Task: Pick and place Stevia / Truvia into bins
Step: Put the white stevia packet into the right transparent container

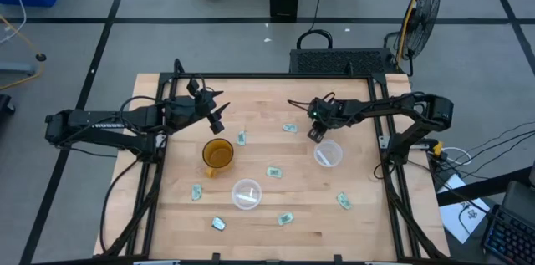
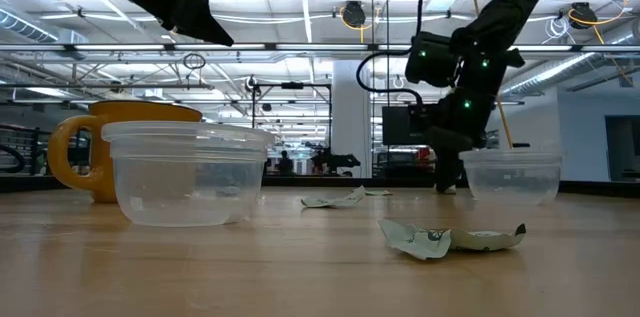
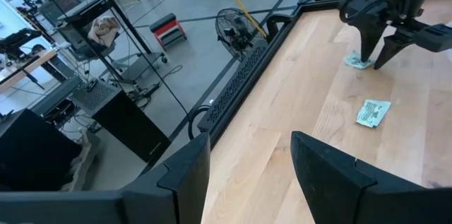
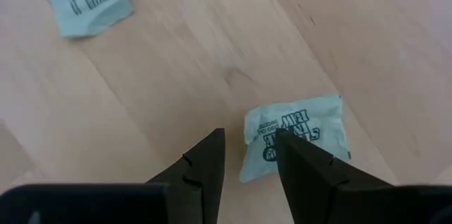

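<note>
The right claw [image 4: 248, 155] stands low over the desk [image 1: 276, 206] with its fingers parted and empty, one tip over the edge of a Stevia sachet [image 4: 296, 139] lying flat just beside the right-hand clear cup [image 1: 328, 154]. To take it cleanly, I judge it should shift until both fingers straddle the packet, press down, then pinch. Farther off, other sachets lie scattered around the nearer cup [image 1: 247, 193], and the left claw [image 1: 219, 114] waits open beyond the amber mug [image 1: 217, 155].

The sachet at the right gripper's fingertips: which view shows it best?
The right wrist view: the sachet shows up close with readable print, lying flat under the open right gripper. The left wrist view shows it small beneath those fingers. In the high and low views the gripper hides it.
</note>
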Tool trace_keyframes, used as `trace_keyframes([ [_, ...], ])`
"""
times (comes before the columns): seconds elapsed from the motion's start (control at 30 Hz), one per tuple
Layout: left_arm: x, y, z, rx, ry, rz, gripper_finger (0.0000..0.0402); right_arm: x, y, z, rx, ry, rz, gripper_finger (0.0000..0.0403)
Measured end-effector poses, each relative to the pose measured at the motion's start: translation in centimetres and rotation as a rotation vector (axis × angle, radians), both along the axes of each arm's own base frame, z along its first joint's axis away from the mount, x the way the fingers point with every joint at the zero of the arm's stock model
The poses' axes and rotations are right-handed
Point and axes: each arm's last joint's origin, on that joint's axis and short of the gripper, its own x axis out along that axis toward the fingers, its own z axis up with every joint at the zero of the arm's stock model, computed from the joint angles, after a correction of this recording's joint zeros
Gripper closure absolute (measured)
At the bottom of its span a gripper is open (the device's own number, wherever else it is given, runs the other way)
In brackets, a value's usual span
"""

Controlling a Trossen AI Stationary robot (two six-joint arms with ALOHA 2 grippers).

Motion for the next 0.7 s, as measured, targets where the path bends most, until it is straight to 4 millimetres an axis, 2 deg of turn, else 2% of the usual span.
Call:
trace_keyframes([
  [0.17,0.0,0.0,0.0,0.000,0.000,0.000,0.0197,0.0,0.0,0.0,-0.003,0.001,0.012,0.0319],
  [0.37,0.0,0.0,0.0,0.000,0.000,0.000,0.0197,0.0,-0.1,0.0,-0.027,0.008,0.002,0.0393],
  [0.53,0.0,0.0,0.0,0.001,0.001,0.000,0.0197,0.1,0.1,0.6,-0.033,-0.007,0.015,0.0394],
  [0.7,0.0,0.0,0.0,0.001,0.007,-0.001,0.0197,0.5,1.3,3.2,-0.054,-0.077,0.059,0.0400],
])
